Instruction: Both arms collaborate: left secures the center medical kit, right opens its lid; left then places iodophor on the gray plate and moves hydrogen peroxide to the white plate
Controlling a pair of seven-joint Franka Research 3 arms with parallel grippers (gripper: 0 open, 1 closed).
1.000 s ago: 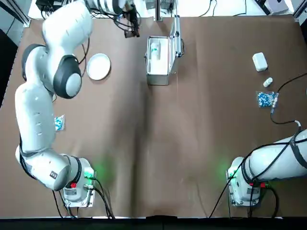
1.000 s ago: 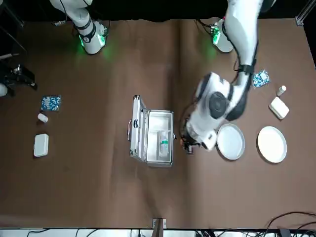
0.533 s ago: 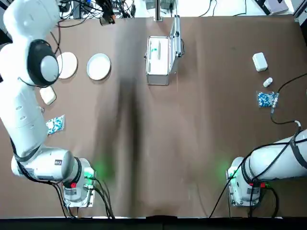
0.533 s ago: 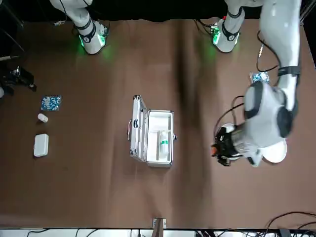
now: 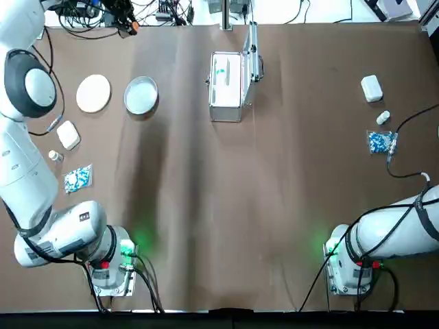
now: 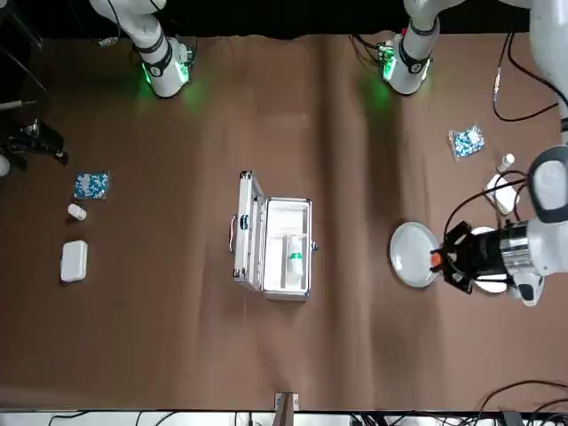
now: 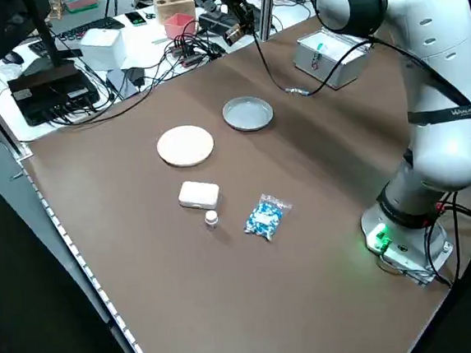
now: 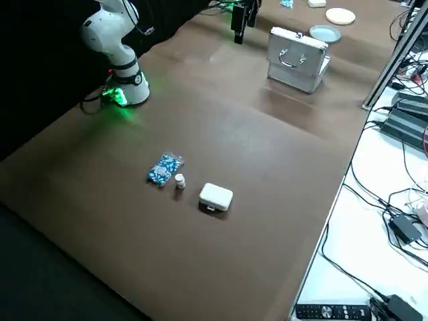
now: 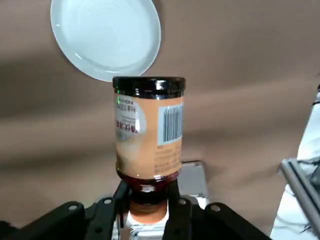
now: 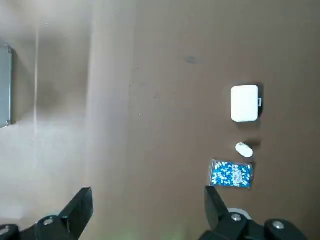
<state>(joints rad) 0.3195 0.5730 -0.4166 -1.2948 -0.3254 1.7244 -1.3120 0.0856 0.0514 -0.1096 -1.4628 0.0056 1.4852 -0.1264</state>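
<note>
Gripping the iodophor point(image 9: 149, 132); left fingers point(image 9: 175, 202) hold it aloft.

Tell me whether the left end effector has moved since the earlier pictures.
Yes. In the front view, the left end effector has shifted toward the robot's left, farther from the open medical kit, to the gray plate's far edge.

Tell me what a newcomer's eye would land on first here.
Probably the big white left arm, reaching up the table's left side in the top view, its gripper closed on an orange-labeled brown bottle. Next, likely the silver case standing open at the far middle, a white bottle inside. Then the two round plates, one flat cream-white, one rimmed grayish, side by side left of the case.
</note>
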